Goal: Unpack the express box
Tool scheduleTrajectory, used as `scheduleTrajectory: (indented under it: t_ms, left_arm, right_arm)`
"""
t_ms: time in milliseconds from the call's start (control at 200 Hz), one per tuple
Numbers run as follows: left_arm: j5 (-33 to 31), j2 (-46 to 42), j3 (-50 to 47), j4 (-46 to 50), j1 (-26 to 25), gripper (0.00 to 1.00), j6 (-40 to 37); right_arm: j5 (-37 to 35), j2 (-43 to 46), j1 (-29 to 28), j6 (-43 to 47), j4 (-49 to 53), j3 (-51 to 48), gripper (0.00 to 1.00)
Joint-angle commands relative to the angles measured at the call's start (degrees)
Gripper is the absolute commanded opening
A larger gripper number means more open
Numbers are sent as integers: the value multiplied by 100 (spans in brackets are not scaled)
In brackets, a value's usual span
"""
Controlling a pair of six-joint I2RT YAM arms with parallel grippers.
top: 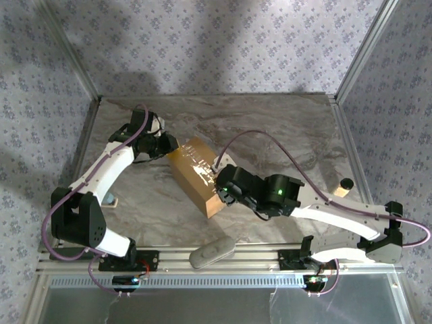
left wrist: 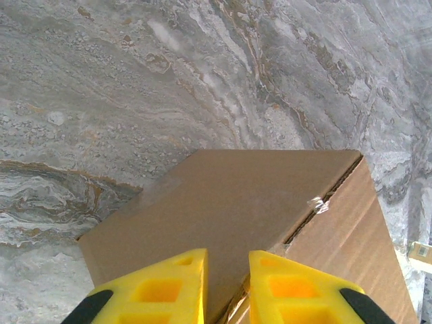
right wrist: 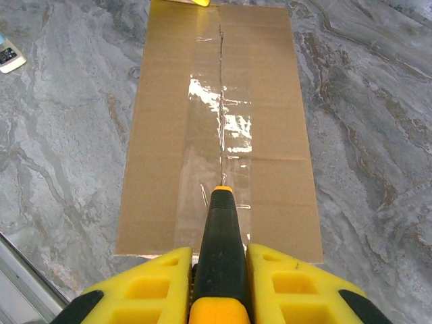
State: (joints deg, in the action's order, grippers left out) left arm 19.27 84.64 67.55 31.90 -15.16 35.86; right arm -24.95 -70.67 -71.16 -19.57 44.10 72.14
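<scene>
The express box (top: 192,172), a brown cardboard carton, lies slanted at the table's middle, with shiny clear tape (right wrist: 223,121) along its top seam. My left gripper (top: 167,146) is at the box's far end. In the left wrist view its yellow fingers (left wrist: 169,287) are shut on the edge of a cardboard flap (left wrist: 236,202) beside the seam. My right gripper (top: 221,187) is over the near end, shut on a black and orange knife (right wrist: 221,229). The knife's tip rests on the taped seam close to the near edge of the box (right wrist: 169,135).
A grey oblong object (top: 211,251) lies by the front rail. A small tan cylinder with a black top (top: 343,187) stands at the right edge. A small white item (top: 111,200) sits at the left. Metal frame posts and patterned walls enclose the marble table (top: 283,128).
</scene>
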Motion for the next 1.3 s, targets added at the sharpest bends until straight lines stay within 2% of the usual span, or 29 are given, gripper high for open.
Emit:
scheduleTrajectory:
  t_ms: [0, 845, 1294]
  left_arm:
    - [-1707, 434, -303, 467, 180, 19, 196]
    - [-2067, 470, -390, 478, 180, 18, 315]
    - [-2265, -13, -463, 349, 175, 18, 400]
  right_arm:
    - [155, 253, -201, -276, 1123, -134, 0]
    - [-251, 605, -682, -812, 1380, -332, 0]
    - [-318, 744, -776, -1030, 1492, -522, 0]
